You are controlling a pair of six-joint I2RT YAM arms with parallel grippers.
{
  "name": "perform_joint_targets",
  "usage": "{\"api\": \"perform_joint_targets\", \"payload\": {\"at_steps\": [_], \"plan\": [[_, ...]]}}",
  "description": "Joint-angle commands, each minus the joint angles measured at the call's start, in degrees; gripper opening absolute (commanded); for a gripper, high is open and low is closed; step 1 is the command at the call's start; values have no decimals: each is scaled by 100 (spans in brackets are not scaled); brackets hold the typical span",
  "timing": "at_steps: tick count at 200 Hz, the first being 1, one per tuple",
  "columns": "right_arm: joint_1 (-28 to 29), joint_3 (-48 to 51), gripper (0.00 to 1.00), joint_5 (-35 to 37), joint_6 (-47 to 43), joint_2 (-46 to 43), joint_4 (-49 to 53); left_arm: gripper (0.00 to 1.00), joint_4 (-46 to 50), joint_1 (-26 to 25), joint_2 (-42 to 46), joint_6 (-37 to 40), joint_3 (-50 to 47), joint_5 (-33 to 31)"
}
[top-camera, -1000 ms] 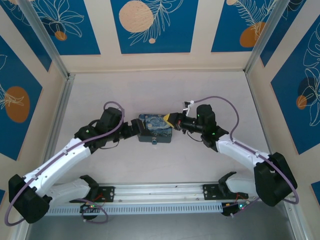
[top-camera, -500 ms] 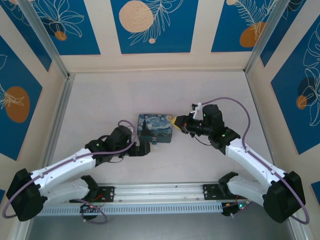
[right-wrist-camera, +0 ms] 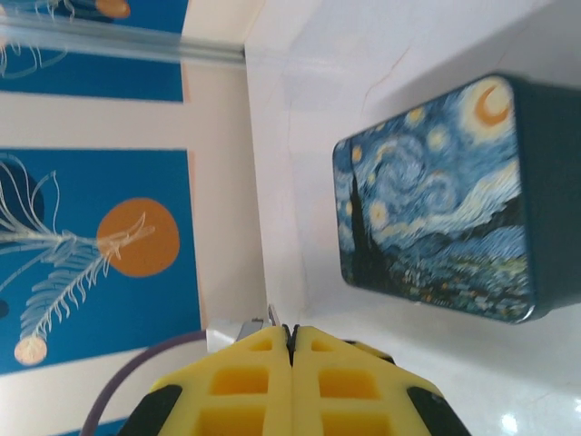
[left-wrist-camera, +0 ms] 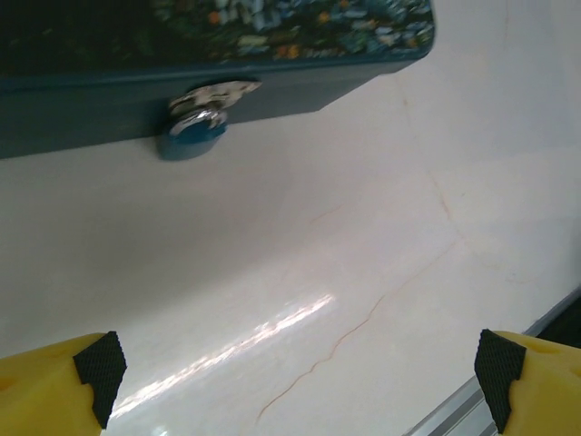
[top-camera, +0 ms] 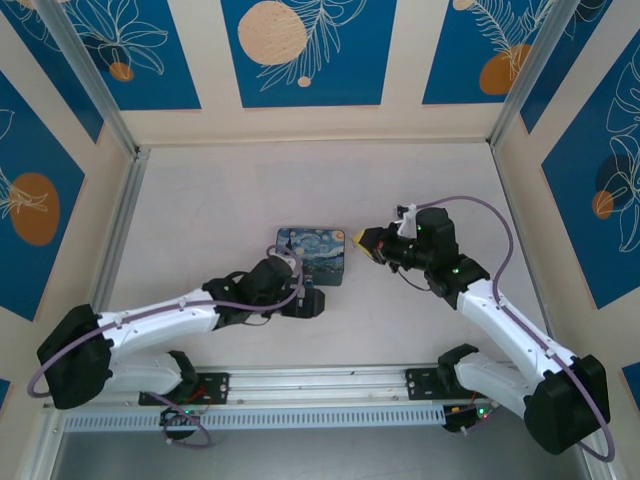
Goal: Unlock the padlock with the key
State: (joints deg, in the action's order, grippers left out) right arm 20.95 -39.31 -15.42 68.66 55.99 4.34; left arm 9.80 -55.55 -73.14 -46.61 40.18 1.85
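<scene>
Left gripper wide open, backed off the painted tin; right gripper retreated too, apparently pinching the key. Padlock still on hasp, looks locked.

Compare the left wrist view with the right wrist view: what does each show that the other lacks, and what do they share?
Left wrist view: the padlock hanging on the side wall of the tin, with the open left tool well apart from it. Right wrist view: the tin's painted lid, a blue wall panel, and the shut right tool pinching a thin grey sliver, apparently the key. Both: the tin and the pale table.
</scene>
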Motion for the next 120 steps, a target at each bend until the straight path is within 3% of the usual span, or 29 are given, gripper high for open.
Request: {"api": "perform_joint_targets", "payload": {"at_steps": [1, 60, 120], "plan": [[-331, -33, 0, -165, -91, -184, 56, 100, -556, -100, -482, -208, 548, 112], [-1408, 427, 0, -757, 60, -482, -152, 100, -481, -47, -2079, -119, 1961, 298], [-1981, 698, 0, -1348, 125, -534, -554, 100, -282, 608, -2818, 239, 2815, 691]]}}
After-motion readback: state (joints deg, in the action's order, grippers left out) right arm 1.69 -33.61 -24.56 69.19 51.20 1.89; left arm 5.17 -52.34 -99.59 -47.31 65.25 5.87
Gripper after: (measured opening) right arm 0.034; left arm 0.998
